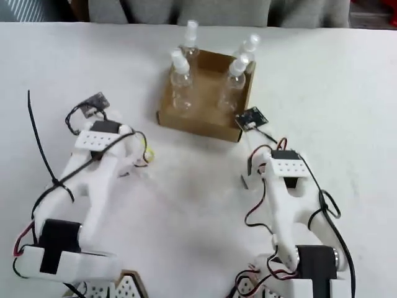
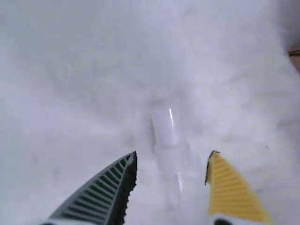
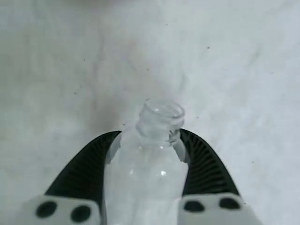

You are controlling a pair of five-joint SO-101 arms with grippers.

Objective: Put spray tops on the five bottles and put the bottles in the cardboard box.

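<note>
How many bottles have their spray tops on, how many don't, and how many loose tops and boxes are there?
Bottles with spray tops on: 4
Bottle with no top: 1
Loose spray top: 1
Cardboard box: 1
Total: 7

A white surface (image 1: 347, 93) with a faintly wrinkled covering is seen. Beyond the surface's far edge, grey fabric (image 1: 217, 11) and a red object (image 1: 378, 4) are visible.

High camera steeply down over the whole table (image 1: 347, 93); both wrist cameras close, low over that same surface.
</note>
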